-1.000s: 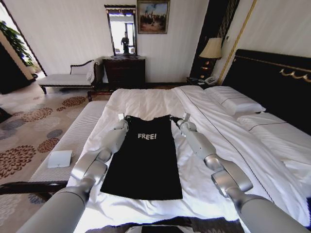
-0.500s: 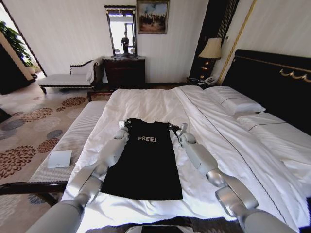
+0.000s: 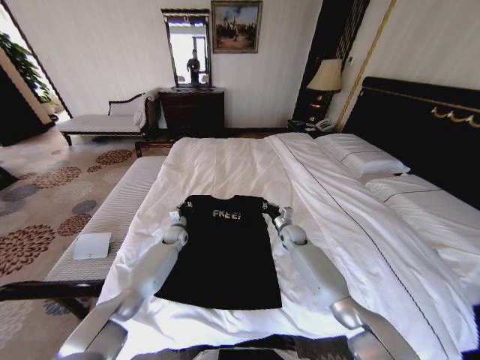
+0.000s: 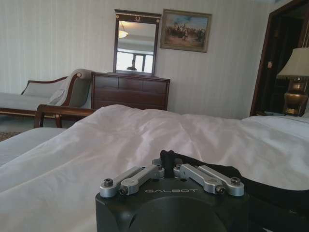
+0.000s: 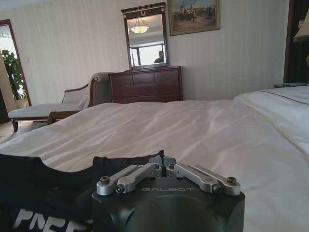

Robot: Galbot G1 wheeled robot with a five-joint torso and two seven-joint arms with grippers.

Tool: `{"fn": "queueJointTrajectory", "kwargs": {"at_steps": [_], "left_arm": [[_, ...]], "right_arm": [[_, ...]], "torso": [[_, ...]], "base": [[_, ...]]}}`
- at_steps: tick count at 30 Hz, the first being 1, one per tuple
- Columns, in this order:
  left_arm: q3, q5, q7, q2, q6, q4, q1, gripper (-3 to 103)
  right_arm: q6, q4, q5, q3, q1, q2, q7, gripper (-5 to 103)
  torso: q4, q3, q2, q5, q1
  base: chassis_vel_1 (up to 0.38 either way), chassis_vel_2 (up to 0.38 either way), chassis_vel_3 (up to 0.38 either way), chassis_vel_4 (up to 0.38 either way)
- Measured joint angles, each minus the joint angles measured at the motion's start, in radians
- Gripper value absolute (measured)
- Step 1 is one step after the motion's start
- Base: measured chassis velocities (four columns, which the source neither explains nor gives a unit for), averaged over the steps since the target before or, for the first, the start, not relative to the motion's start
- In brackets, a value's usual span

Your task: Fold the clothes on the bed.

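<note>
Head view: both grippers, left (image 3: 175, 218) and right (image 3: 274, 215), pinch T-shirt (image 3: 223, 251) shoulders.

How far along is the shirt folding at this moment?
Early. The T-shirt lies face up on the bed with its sides already turned in to a narrow strip. The left gripper and right gripper each pinch a top corner. The lengthwise fold from top to hem is not yet done.

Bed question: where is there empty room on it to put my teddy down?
Bare sheet lies on the bed beyond the T-shirt, and between the shirt and the pillows. It is crowded at the shirt's shoulders, where the left gripper and right gripper pinch the cloth.
</note>
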Motion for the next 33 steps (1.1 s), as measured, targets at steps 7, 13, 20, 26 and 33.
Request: {"fn": "queueJointTrajectory", "kwargs": {"at_steps": [7, 13, 20, 26, 33], "left_arm": [[-0.022, -0.001, -0.039, 0.077, -0.005, -0.218, 0.119, 3], [-0.054, 0.017, -0.042, 0.130, -0.012, -0.342, 0.257, 3], [-0.102, 0.063, -0.031, 0.157, -0.030, -0.431, 0.385, 3], [-0.119, 0.076, -0.029, 0.159, -0.034, -0.495, 0.465, 3], [-0.222, 0.110, -0.018, 0.128, -0.047, -0.567, 0.647, 3]], "right_arm": [[-0.022, 0.169, 0.005, 0.056, -0.158, -0.031, 0.029, 0], [-0.029, 0.298, 0.007, 0.117, -0.284, -0.045, 0.034, 0], [-0.023, 0.420, -0.031, 0.172, -0.441, -0.038, 0.028, 0], [-0.013, 0.504, -0.071, 0.208, -0.581, 0.007, 0.025, 0], [0.008, 0.541, -0.106, 0.215, -0.667, 0.026, 0.025, 0]], "torso": [[-0.0003, 0.000, 0.000, 0.0002, 0.000], [0.0000, 0.000, 0.000, 0.0001, 0.000], [-0.0001, 0.000, 0.000, 0.0001, 0.000], [-0.0007, 0.000, 0.000, 0.0000, 0.000], [0.0000, 0.000, 0.000, -0.0001, 0.000]], "base": [[0.000, 0.000, 0.000, 0.000], [0.000, 0.000, 0.000, 0.000], [0.000, 0.000, 0.000, 0.000], [0.000, 0.000, 0.000, 0.000], [0.000, 0.000, 0.000, 0.000]]}}
